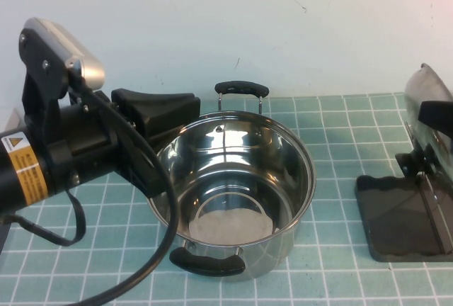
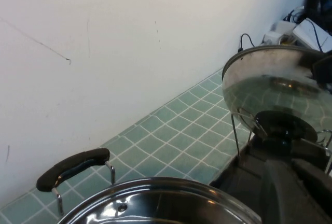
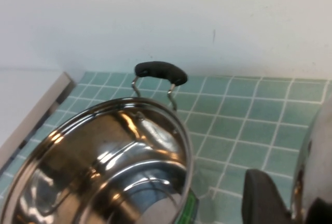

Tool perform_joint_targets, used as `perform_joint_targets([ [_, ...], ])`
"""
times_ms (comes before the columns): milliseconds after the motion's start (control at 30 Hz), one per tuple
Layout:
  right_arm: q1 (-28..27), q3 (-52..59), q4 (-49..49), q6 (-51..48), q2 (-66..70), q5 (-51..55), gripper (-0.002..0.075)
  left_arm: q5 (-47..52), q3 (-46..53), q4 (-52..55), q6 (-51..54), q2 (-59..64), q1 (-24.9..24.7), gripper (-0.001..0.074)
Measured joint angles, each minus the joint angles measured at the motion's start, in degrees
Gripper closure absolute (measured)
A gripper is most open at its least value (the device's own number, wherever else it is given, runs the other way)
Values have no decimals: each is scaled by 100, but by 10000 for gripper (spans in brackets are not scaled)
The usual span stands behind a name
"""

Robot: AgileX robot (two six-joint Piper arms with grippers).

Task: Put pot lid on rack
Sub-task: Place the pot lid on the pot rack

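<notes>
The pot lid point(image 1: 425, 90), shiny steel, stands tilted on edge at the far right, over the rack point(image 1: 403, 228). In the left wrist view the lid point(image 2: 270, 89) shows its black knob point(image 2: 282, 125) turned toward the pot, low among the rack's wire dividers point(image 2: 243, 130). My right gripper point(image 1: 437, 118) is part open around the lid's upper rim. The right wrist view shows the rim point(image 3: 314, 156) between the gripper's black fingers point(image 3: 262, 198). My left gripper point(image 1: 159, 111) hovers at the left rim of the steel pot point(image 1: 304, 157), holding nothing.
The open pot with two black handles point(image 1: 242, 88) fills the table's middle, left of the rack. A white wall runs close behind. A white ledge point(image 3: 26, 105) lies beyond the pot's left side. Cables point(image 2: 290, 24) sit behind the rack.
</notes>
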Motion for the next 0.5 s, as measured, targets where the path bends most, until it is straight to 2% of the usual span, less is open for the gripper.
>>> perform_joint_targets([
  [333, 0, 0, -369, 0, -107, -422, 508, 35, 10, 461, -364, -5, 0, 734],
  [500, 0, 0, -586, 0, -344, -456, 508, 428, 10, 693, -642, -49, 0, 734],
])
